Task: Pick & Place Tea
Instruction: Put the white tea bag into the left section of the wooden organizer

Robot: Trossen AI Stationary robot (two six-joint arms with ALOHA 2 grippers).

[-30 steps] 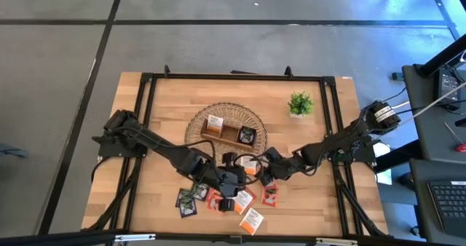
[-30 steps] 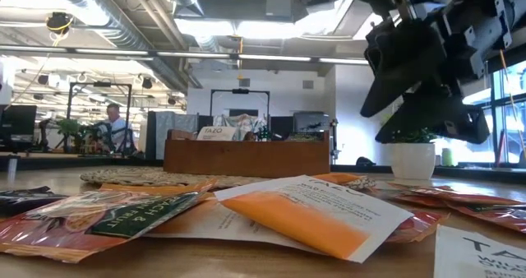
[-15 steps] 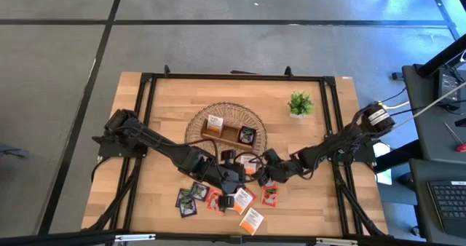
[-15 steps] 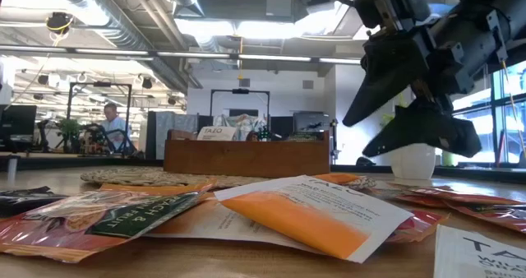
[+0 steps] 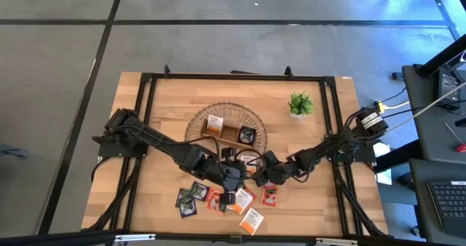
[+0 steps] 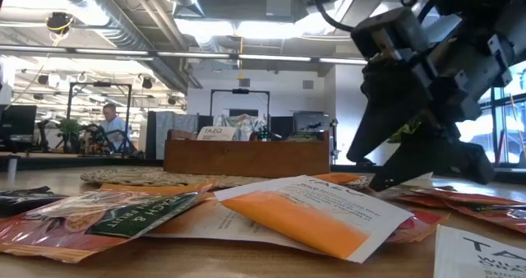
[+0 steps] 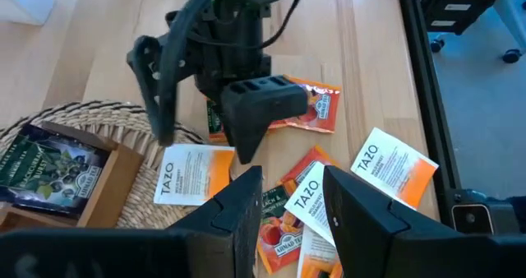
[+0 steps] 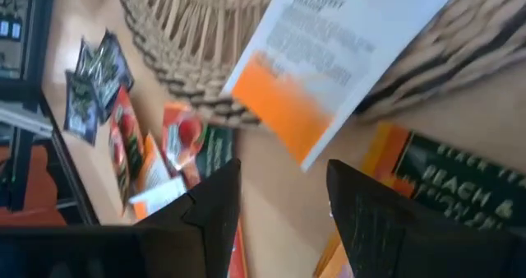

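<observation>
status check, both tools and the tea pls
Right tool open, low over a white-and-orange sachet at the mat edge. Left tool open, empty, over loose sachets. Nothing blocking.

I run two grippers: one left gripper and one right gripper. My table carries one basket, one tray and one plant. Sachets: two in the tray, roughly nine loose; overlaps prevent an exact count.

right gripper now drops low and reaches toward the basket edge, jaws spread over a white-orange tea bag; left arm unchanged
</observation>
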